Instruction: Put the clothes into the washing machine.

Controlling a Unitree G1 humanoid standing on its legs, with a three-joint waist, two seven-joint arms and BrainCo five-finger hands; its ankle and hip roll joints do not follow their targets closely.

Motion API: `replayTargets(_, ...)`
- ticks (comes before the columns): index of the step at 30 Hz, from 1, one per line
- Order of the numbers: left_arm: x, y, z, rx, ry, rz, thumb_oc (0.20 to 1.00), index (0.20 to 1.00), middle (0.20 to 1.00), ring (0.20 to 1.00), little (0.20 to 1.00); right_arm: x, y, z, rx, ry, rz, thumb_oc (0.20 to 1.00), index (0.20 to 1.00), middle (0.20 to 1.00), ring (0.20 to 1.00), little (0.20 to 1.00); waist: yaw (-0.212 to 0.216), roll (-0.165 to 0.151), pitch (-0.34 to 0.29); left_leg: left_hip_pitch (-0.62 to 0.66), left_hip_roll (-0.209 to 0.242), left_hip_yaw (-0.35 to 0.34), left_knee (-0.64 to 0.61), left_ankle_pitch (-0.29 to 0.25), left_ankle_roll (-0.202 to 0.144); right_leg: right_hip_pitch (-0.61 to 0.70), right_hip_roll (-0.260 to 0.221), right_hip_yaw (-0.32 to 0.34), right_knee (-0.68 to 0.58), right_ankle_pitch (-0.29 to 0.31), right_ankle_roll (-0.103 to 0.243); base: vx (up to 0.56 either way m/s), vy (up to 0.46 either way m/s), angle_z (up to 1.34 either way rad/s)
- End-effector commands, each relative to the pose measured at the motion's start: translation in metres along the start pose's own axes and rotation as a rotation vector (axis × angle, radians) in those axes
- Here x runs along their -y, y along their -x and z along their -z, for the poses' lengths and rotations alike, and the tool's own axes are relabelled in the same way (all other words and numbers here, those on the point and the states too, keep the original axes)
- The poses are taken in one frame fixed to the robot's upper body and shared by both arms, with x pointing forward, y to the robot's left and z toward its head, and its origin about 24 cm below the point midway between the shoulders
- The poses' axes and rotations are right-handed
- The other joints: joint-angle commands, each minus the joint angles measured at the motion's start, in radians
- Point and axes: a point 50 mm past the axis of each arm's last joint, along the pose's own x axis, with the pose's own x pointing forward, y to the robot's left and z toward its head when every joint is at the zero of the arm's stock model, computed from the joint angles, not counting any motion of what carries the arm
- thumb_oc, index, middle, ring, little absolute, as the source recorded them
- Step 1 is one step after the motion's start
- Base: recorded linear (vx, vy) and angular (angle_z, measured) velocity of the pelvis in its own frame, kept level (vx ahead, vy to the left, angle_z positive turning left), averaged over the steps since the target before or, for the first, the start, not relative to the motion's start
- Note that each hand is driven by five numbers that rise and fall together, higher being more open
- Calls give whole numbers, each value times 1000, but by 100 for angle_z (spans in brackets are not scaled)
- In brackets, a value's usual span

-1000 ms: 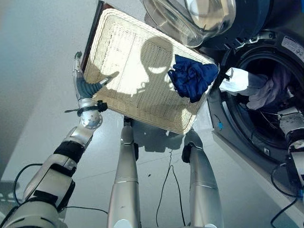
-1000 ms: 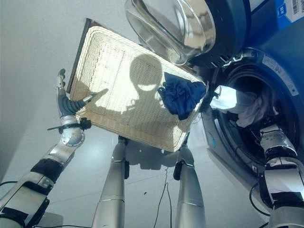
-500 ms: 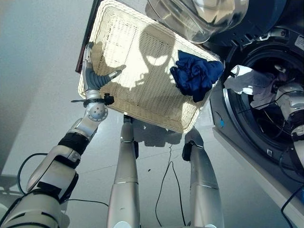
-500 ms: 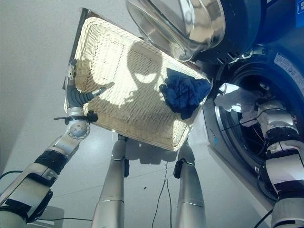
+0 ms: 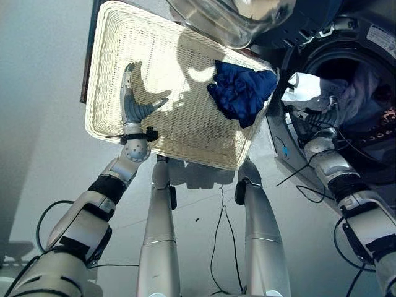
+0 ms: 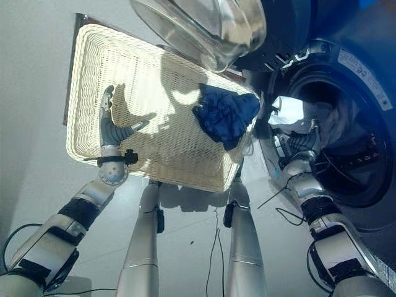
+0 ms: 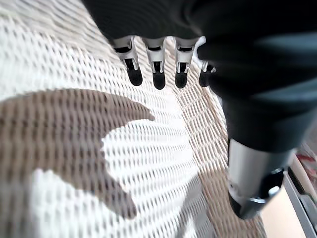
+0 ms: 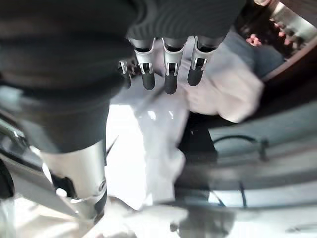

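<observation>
Basket: a shallow rectangular wicker basket (image 5: 179, 68) of pale woven cane fills the upper middle of the eye views, tilted, with a dark strip along its far left edge; its right corner lies just beside the machine's opening.
Open room in basket: the whole left and middle of the weave is bare, lit in a bright patch and crossed by shadows.
Blue clothes: a crumpled dark blue garment (image 5: 241, 93) lies at the basket's right end, against its rim, in the upper centre-right of the frame.
Left hand: the left hand (image 5: 133, 108) hangs over the basket's left part, fingers (image 7: 157, 74) straight and slightly apart, thumb spread away, holding nothing; the wrist view shows the open lattice of the weave just past the tips.
Washing machine: a dark front-loader (image 6: 352, 117) at the right edge, with a round opening and its clear domed door (image 6: 198, 25) swung open above the basket at the frame's top.
White cloth: a pale garment (image 5: 309, 93) drapes over the opening's left lip, half in the drum, with a greyish garment (image 5: 362, 93) deeper inside.
Right hand: the right hand (image 6: 301, 143) is at the lip of the opening beside the white cloth, fingers (image 8: 171, 74) extended and relaxed, not closed on the fabric.
Floor: smooth pale grey floor (image 5: 43, 154) lies open at the left and lower parts of the frame.
</observation>
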Motion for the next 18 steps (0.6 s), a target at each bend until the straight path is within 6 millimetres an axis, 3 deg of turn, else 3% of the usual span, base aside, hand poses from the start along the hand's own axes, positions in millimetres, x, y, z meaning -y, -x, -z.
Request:
replayTargets(1,2,-2,-9,57,50,-71,1000,1000,1000,1000,1000,2,8,-4,114,23,-7,1000,1000,1000,1000,1000,11,6,-20,-22,-85,55,47,-20,85,11,68,-60,-34,61,9,-7,58,-3)
replayTargets(6,5,6,-7,35,72,-96,1000,1000,1000,1000,1000,-13,29,-3,199,7,-49,1000,1000,1000,1000,1000,0,12,-20,-26,-81,67,48,-14,84,3,72,-47,-27,55,4,-1,46,-4)
replayTargets(11,13,19,-5,16,80,-110,1000,1000,1000,1000,1000,-26,56,-26,385,-28,-77,1000,1000,1000,1000,1000,-13,16,-20,-24,-80,76,45,-7,85,1,78,-32,-21,48,0,-3,45,-1)
replayTargets(18,17,26,0,-29,65,-127,1000,1000,1000,1000,1000,-30,80,-56,637,-60,-65,1000,1000,1000,1000,1000,-20,23,-20,-24,-77,79,50,-2,85,1,78,-23,-13,41,1,-1,37,-3)
